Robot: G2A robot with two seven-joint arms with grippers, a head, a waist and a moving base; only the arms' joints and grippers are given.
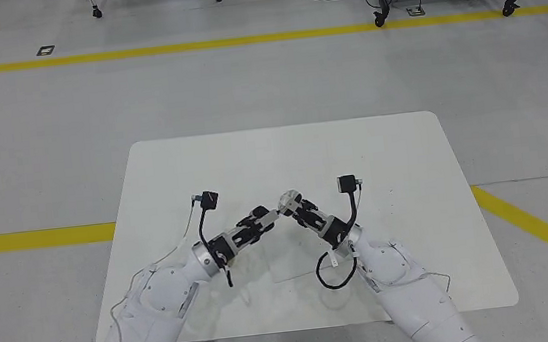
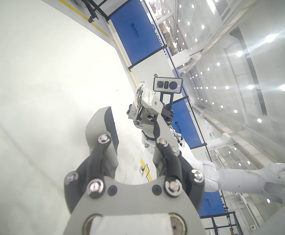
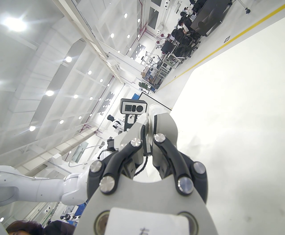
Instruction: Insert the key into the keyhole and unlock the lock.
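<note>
White surface lay under both arms; right fingers pinched the lock, left fingers spread just beside it.

short dark logo print on the blue wall panels, one mark on each panel, turned sideways, white sticker on the base plate of the right claw, bearing one dark character cut off at the picture's edge

Bright ceiling lights w/ flare; table glares; fisheye edges.
</note>
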